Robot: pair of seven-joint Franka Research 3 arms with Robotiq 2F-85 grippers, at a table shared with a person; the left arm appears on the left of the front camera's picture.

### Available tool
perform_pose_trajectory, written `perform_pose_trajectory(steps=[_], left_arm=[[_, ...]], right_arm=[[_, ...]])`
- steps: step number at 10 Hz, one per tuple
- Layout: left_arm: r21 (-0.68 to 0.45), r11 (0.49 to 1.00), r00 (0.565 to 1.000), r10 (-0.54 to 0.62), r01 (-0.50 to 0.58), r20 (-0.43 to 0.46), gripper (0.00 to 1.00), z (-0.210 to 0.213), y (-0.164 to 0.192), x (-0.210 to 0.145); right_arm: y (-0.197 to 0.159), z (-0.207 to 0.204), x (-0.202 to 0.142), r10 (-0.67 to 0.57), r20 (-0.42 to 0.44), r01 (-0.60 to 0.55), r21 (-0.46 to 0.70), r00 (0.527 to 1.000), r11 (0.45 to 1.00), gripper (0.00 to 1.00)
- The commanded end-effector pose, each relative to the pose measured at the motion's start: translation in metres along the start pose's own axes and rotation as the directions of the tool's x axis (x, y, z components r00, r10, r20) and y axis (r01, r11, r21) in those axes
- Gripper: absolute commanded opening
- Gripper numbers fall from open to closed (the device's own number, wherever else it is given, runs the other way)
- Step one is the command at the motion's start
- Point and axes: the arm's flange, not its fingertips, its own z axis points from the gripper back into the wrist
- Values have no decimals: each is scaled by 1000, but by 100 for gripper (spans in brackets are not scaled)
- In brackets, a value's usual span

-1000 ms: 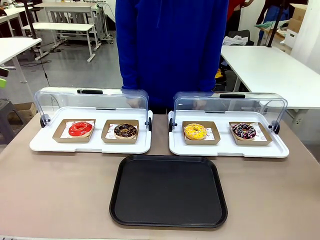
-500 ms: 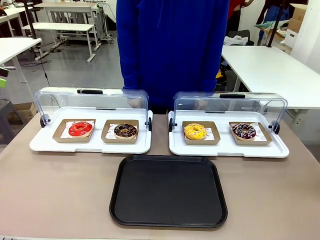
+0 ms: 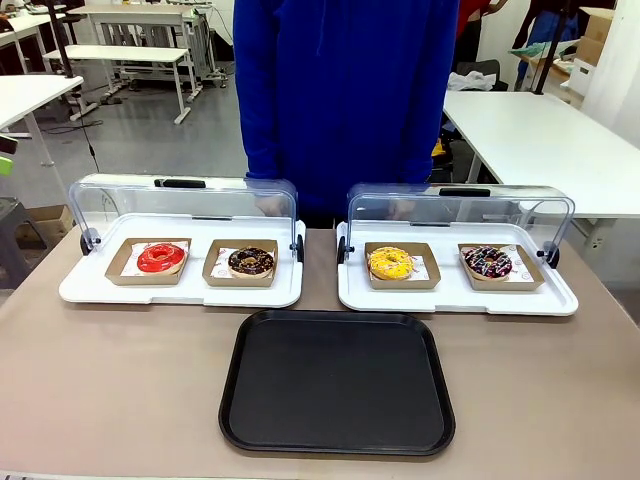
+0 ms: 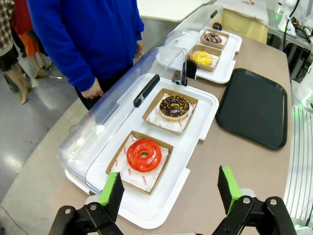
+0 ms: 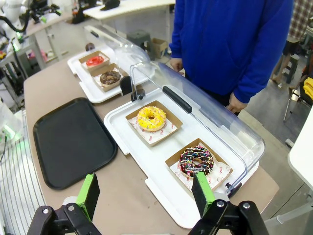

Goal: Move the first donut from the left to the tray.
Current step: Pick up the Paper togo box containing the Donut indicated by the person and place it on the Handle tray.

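Red donut (image 3: pixel 161 257) lay flat, hole up, in its brown holder (image 3: pixel 148 261) at the left end of the left white tray (image 3: pixel 180 290), whose clear lid (image 3: pixel 185 200) was tipped back. A brown donut (image 3: pixel 251 261) sat just beside it to the right. As a ring it had no long side and pointed no way. The paper (image 4: pixel 128 171) under it carried small red print, too small to read. The black tray (image 3: pixel 337 383) lay bare on the beige table (image 3: pixel 120 380), near the robot's edge, between and in front of the two white trays. A person in a blue top (image 3: pixel 345 100) stood at the far side; behind were a grey floor (image 3: pixel 150 140) and white tables (image 3: pixel 540 140). The left claw (image 4: pixel 170 188) hung well short of the red donut, fingers wide apart and gripping nothing. The right claw (image 5: pixel 146 192) was likewise wide and bare.
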Motion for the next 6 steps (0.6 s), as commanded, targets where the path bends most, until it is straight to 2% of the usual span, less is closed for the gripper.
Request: perform_pose_trajectory(steps=[1,6], left_arm=[[-6,1000,1000,-3,3,17,100,0,1,0],[-6,1000,1000,-3,3,17,100,0,1,0]], right_arm=[[-3,-1,2,23,31,-23,1,999,1000,100],[-3,-1,2,23,31,-23,1,999,1000,100]])
